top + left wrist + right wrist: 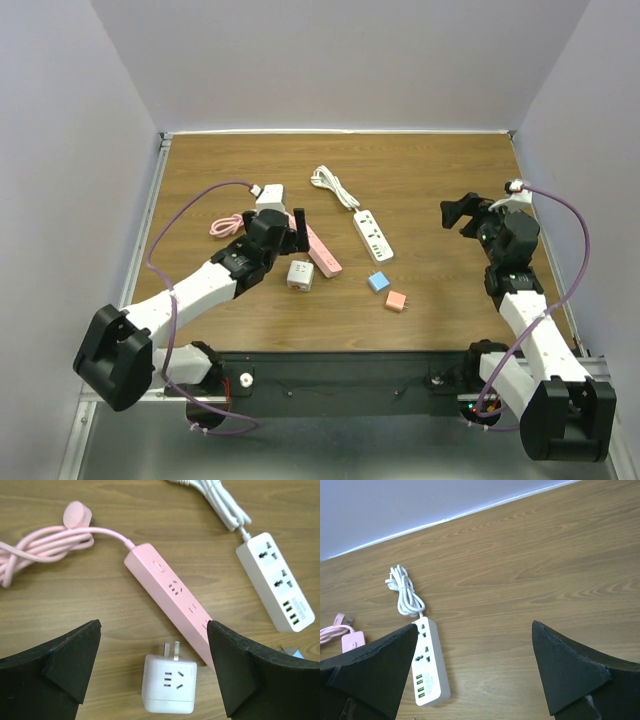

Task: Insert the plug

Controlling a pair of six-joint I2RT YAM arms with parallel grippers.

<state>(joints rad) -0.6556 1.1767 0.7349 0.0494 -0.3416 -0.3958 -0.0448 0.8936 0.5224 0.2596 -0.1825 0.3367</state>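
Left hand [153,625], spread, frames white, perhaps two-pronged plug [169,685].

No readable text anywhere, tbh. White power strip [276,582], right side of left wrist view: small printed label [299,603] beside green USB ports [291,611], lettering too tiny to make out. Same strip at lower left of right wrist view, label just blur. Pink power strip [172,607], frame centre: no wording visible. White cube adapter [169,684], bottom centre: no wording either. Top view: nothing legible.

arms [200,290]: white links, black joints | cables [168,225]: purple | fingers [65,670]: black, wedge-shaped
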